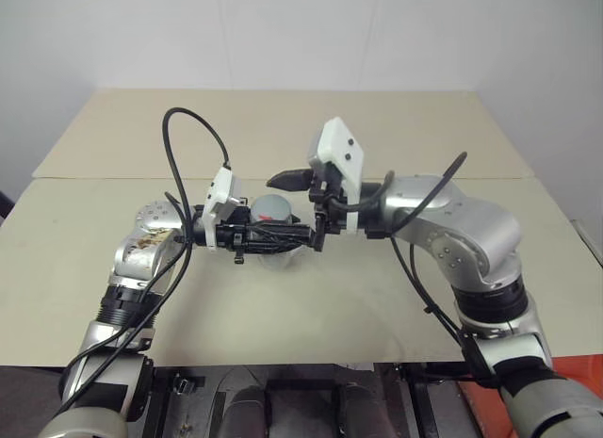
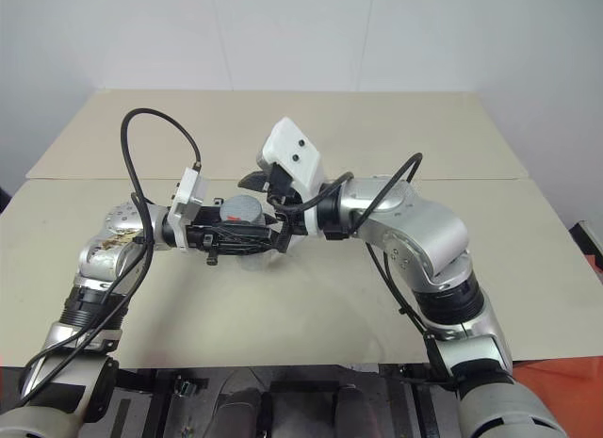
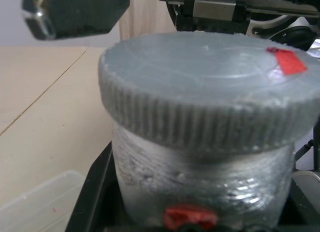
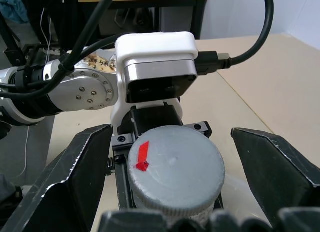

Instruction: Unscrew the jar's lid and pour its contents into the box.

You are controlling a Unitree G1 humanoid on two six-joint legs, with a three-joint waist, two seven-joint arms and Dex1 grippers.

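The table (image 1: pixel 283 297) serves only as backdrop here, since the work happens in the air above it. The left gripper (image 1: pixel 283 238) is clenched on the jar (image 3: pixel 200 187), holding it upright and steady so the cap can be turned against that grip. The right gripper (image 4: pixel 170 167) stands released, its fingers (image 4: pixel 80 172) spread to either side of the lid (image 4: pixel 175 164), apparently lined up to close on it. The box (image 3: pixel 35 204) sits just below the jar, ready for pouring.

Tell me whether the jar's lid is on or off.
On. The grey lid sits flat atop the jar, its ribbed rim covering the neck.
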